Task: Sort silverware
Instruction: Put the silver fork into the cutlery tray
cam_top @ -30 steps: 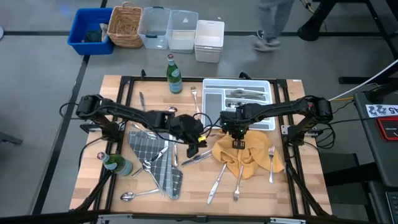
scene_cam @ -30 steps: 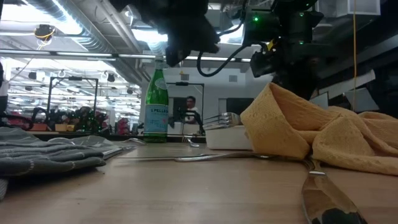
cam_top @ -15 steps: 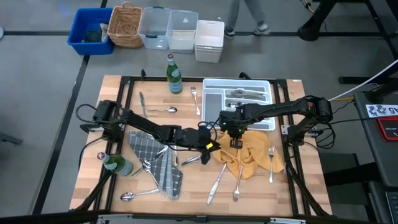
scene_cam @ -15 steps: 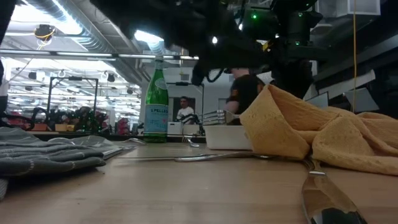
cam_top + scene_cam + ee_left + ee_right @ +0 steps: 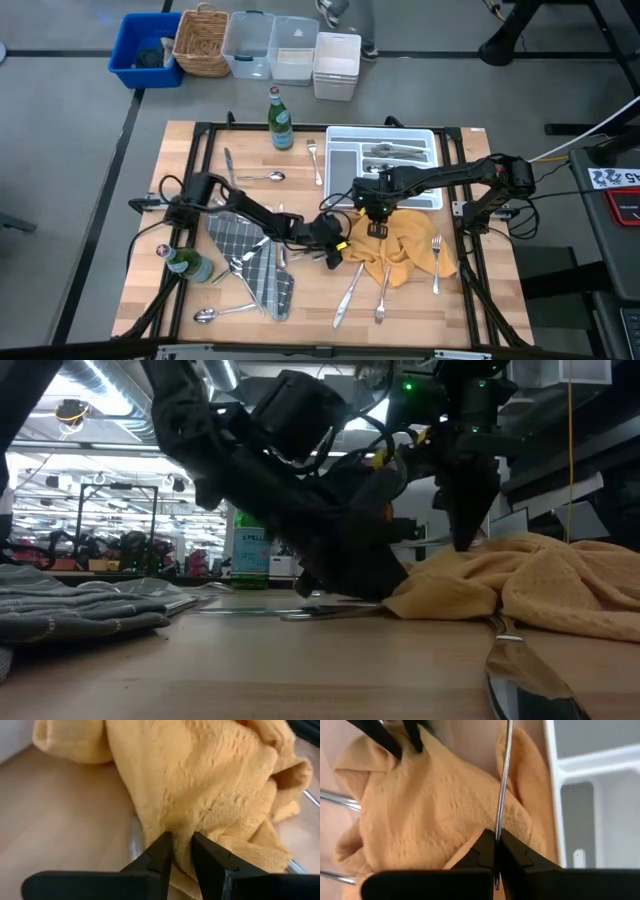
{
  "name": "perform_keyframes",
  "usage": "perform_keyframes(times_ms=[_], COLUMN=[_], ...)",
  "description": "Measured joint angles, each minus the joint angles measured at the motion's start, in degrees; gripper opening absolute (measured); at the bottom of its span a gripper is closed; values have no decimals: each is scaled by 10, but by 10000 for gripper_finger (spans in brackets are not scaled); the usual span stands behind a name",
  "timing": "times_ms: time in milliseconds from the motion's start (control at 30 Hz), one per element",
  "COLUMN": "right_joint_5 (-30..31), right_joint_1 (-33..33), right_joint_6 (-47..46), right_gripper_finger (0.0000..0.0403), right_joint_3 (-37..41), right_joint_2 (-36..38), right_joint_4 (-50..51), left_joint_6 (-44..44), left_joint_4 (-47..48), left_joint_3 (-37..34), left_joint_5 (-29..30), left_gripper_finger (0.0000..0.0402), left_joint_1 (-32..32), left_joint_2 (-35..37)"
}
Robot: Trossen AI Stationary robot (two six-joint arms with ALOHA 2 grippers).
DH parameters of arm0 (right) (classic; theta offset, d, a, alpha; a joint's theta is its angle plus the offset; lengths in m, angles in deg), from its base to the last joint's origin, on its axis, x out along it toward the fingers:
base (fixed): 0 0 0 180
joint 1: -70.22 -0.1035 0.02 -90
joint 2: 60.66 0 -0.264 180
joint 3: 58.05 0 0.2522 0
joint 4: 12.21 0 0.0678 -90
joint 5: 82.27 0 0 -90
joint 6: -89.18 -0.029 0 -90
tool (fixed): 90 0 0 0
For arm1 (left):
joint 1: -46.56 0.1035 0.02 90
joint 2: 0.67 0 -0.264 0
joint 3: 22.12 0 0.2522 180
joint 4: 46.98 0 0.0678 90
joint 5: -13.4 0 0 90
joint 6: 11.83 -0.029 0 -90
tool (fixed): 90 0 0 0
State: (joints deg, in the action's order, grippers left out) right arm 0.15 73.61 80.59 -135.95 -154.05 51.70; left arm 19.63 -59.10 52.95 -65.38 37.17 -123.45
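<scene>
Nearest us, loose silverware (image 5: 357,283) lies stiff and slippery on the table (image 5: 440,310); we'd pinch mid-handle. Left claw (image 5: 181,851) nips the yellow cloth's (image 5: 400,248) edge. Beyond, right claw (image 5: 496,851) is clenched on a thin utensil (image 5: 504,780), perhaps a knife.

The high view looks down at a slant; the low view sits level beside the yellow cloth (image 5: 520,575); both wrist views hang close over that cloth.
</scene>
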Motion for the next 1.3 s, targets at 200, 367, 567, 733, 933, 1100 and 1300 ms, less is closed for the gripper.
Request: perform_keyframes(times_ms=[200,367,567,733,933,1100,1300], right_joint_5=[-26,-26,-24,32,134,230,285], right_joint_1=[0,-1,0,0,21,70,157], right_joint_6=[-16,-16,-16,-14,1,25,111], right_gripper_finger=[12,12,12,12,12,12,12], right_joint_3=[-29,-80,-140,-171,-174,-174,-174], right_joint_2=[0,0,0,0,0,0,0], right_joint_4=[60,129,196,228,297,342,327], left_joint_6=[9,-1,1,0,-15,-17,-15], left_joint_4=[11,8,6,-15,-64,-67,-72], left_joint_3=[1,0,-1,-3,-6,-6,-5], left_joint_5=[1,1,-1,-2,-6,-10,-10], left_gripper_finger=[67,67,67,67,67,67,67], left_joint_1=[-4,-4,-4,-4,-4,-4,-4], left_joint_2=[-15,-16,-16,-17,-9,-8,-7])
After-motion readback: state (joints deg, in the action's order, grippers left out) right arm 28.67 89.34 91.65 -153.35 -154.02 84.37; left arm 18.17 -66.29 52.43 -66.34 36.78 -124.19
